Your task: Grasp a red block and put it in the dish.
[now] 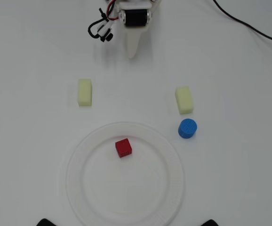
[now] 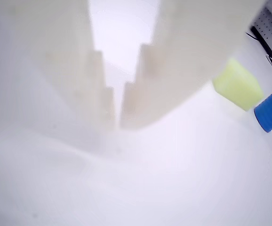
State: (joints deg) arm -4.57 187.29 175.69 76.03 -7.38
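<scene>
The small dark-red block (image 1: 123,148) lies inside the large white dish (image 1: 79,155), a little above the dish's middle, in the overhead view. My gripper (image 1: 132,54) is at the top of that view, far from the dish, pointing down toward it. Its white fingers are together and hold nothing. In the wrist view the two pale fingers (image 2: 136,101) fill the upper half and meet at the gripper's tip (image 2: 117,120) just above the white table. The red block and the dish are out of the wrist view.
Two pale yellow oblong blocks (image 1: 84,92) (image 1: 184,99) lie above the dish, left and right. A blue cylinder (image 1: 187,128) stands by the dish's upper right rim. One yellow block (image 2: 237,84) and the cylinder (image 2: 269,113) show at the wrist view's right. A black cable (image 1: 249,23) runs top right.
</scene>
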